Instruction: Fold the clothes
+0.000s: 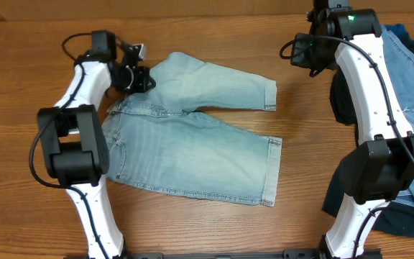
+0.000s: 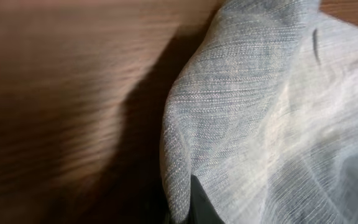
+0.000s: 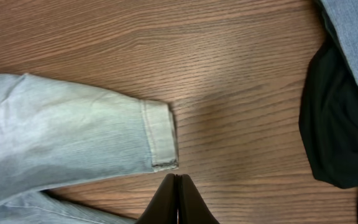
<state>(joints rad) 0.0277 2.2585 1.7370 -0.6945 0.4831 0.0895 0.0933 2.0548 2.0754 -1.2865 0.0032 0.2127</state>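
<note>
One pair of pale denim shorts [image 1: 192, 147] lies spread mid-surface [image 1: 20, 65], legs pointing right, upper leg angled away from the lower. Left pincer [image 1: 136, 78] looks clenched on the cloth at the waistband corner; its wrist view shows fabric bunched against the finger. Right pincer [image 3: 178, 198] hovers empty, fingers pressed together, just off the upper leg hem [image 3: 160, 143]. Ripped jeans [image 1: 412, 79] and dark cloth [image 3: 334, 137] sit heaped far right. Denim likely medium-weight, soft, not slippery, keeps a crease. Grip thick stitched hems or waistband; mid-panel would sag.
</note>
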